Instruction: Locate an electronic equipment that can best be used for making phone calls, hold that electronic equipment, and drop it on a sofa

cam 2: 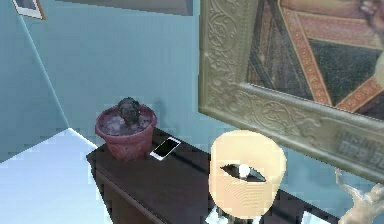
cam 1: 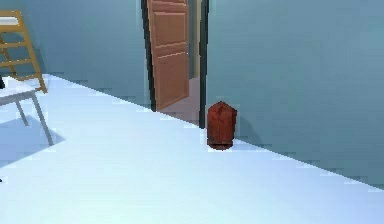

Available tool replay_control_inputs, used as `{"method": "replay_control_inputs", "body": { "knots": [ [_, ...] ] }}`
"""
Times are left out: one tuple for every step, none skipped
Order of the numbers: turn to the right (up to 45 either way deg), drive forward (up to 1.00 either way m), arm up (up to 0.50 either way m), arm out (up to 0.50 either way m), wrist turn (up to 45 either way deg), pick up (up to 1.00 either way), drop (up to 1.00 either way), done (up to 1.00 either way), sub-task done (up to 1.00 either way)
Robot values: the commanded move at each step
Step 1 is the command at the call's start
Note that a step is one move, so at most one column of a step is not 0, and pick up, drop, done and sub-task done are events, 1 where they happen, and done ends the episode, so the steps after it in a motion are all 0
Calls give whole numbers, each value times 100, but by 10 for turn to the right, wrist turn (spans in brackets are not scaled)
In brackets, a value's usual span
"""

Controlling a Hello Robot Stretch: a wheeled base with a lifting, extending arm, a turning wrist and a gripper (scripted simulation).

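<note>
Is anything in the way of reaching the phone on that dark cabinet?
Nothing visible right in front of the phone: the cabinet top on its near side is bare. In the arm side view the pot stands close at its left; the lamp stands nearer, at its right, and might crowd a reach.

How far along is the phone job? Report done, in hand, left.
Done: the locating looks finished; a white phone lies on the dark cabinet, between the plant pot and the lamp. In hand: seemingly the approach for the pickup. Left: holding it, finding a sofa, dropping it there.
</note>
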Motion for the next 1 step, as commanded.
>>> {"method": "replay_control_inputs", "body": {
  "knots": [
    [0, 0, 50, 0, 0, 0, 0, 0, 0]
  ]
}}
